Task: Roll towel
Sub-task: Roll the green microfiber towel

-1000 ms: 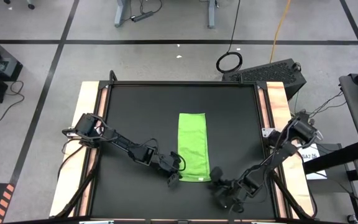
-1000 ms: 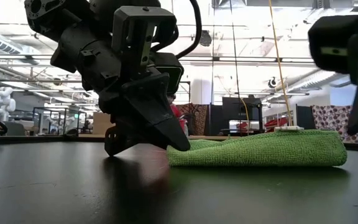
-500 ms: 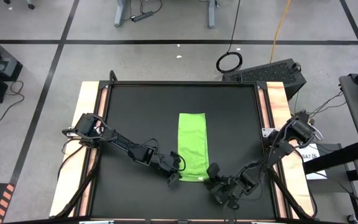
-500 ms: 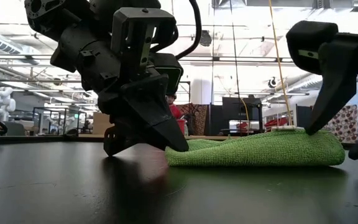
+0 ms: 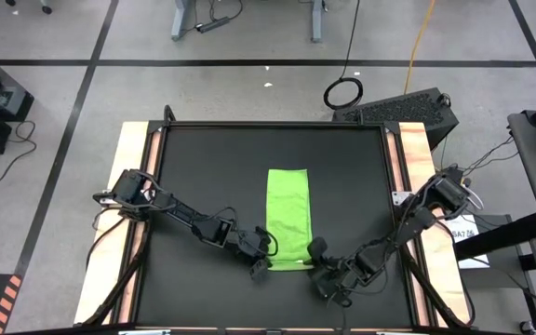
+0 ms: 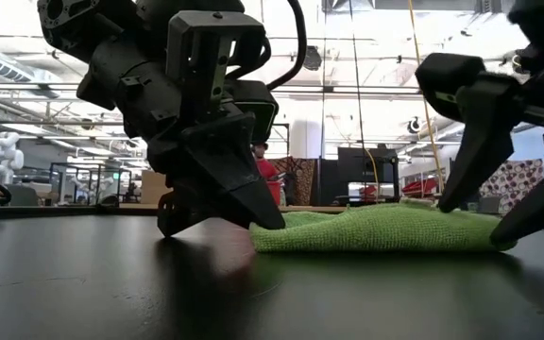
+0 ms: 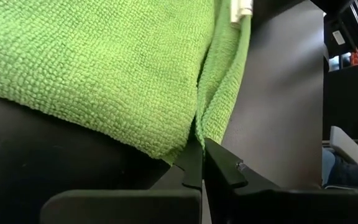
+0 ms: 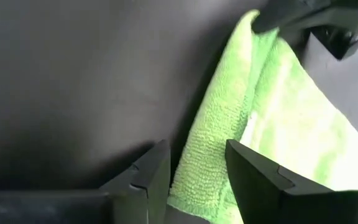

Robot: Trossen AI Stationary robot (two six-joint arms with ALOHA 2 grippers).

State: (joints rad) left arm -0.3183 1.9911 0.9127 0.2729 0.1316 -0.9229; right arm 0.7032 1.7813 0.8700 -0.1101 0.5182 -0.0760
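While left gripper (image 5: 261, 264) pinches towel (image 5: 288, 218), right gripper (image 5: 316, 255) straddles it

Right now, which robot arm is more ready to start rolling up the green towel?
Probably the left. The left gripper is already shut on the towel at its near corner, while the right gripper is open, straddling the other near corner without pinching it.

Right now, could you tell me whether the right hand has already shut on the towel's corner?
No, in the right wrist view the right hand is open, its fingers straddling the towel edge.
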